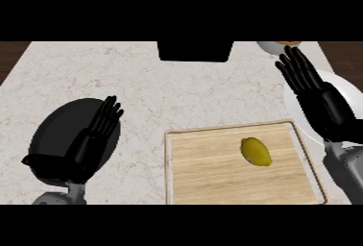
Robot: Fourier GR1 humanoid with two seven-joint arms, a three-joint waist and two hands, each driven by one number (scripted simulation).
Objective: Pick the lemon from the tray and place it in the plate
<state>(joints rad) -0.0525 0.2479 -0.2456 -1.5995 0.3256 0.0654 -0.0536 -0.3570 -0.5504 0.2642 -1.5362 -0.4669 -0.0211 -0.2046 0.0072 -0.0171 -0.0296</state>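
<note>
Resting on the wooden tray [212, 182] at about five o'clock, the lemon [257, 151] lies untouched, right of the tray's middle. Our right hand [317, 96] hangs open at three o'clock over the white plate [347, 91], fingers straight; we judge it poised to reach in. Our left hand [92, 139], open too, covers a black plate [53, 129] at eight o'clock. Bare desk [142, 81] lies between, and the tray's low rim borders the lemon's way out.
</note>
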